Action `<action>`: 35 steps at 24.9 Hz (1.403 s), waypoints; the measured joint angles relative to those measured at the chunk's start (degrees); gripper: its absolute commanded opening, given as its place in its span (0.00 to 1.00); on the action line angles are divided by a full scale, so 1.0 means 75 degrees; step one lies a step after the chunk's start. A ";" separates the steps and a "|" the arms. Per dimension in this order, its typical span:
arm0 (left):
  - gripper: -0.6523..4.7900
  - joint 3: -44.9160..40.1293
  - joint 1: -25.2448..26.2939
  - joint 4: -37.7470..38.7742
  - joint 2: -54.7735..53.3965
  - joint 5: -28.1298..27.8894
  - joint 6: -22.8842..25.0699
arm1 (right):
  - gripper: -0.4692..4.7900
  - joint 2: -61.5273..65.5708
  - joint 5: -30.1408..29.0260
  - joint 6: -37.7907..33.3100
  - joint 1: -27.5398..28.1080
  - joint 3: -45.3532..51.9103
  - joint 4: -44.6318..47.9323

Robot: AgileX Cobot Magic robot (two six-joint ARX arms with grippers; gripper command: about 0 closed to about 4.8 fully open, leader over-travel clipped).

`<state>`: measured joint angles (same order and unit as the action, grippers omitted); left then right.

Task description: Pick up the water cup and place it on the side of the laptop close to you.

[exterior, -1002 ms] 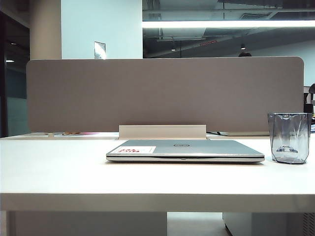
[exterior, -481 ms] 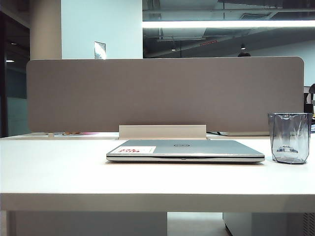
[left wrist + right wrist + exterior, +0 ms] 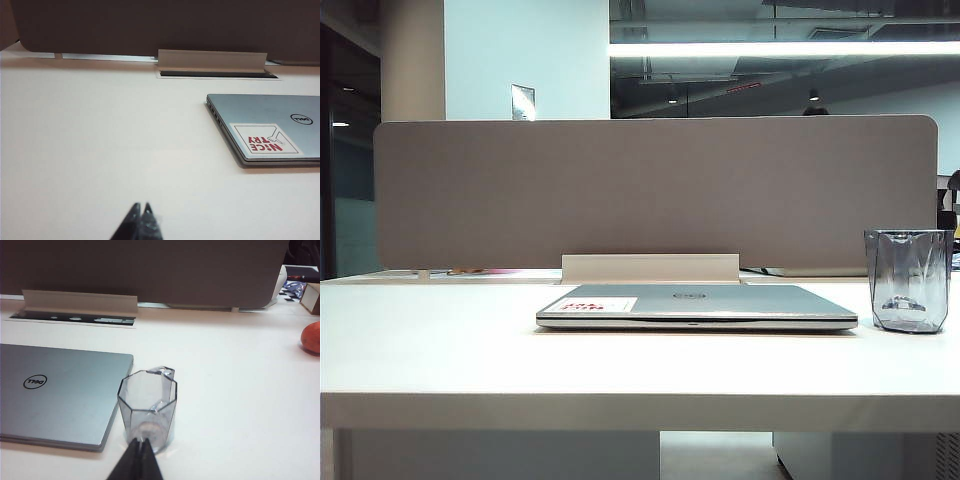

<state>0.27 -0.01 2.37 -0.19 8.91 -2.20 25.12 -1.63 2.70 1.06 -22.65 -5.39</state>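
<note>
On the white desk (image 3: pixel 440 350), a clear bluish faceted plastic water cup (image 3: pixel 908 280) stands at right, beside the closed silver-grey laptop (image 3: pixel 696 306). The right gripper (image 3: pixel 139 442) hovers clenched shut just before the cup, holding nothing. The left gripper (image 3: pixel 140 208), likewise closed and empty, hangs over bare desk, well apart from the laptop.

We see the laptop (image 3: pixel 695 306) lying mid-table (image 3: pixel 440 350), before the partition (image 3: pixel 650 190). The cup (image 3: pixel 907 280) stands upright to its right, apart from it. Left gripper (image 3: pixel 139 208) hangs over bare table left of the laptop; right gripper (image 3: pixel 139 442) just before the cup.
</note>
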 measured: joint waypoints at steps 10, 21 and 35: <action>0.11 0.0000 0.0000 0.0003 0.0000 0.0003 0.0000 | 0.08 0.2780 -0.0006 0.0023 0.0685 -0.1023 0.1542; 0.11 0.0000 0.0000 0.0003 0.0003 0.0006 0.0000 | 0.08 0.5345 -0.1466 0.0020 0.2084 -0.1145 0.2664; 0.11 0.0000 0.0000 0.0000 0.0003 0.0009 0.0000 | 0.08 0.7903 -0.2865 0.0047 0.2063 -0.1673 0.3433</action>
<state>0.27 -0.01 2.37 -0.16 8.97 -2.20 84.40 -23.11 3.05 16.53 -35.20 20.36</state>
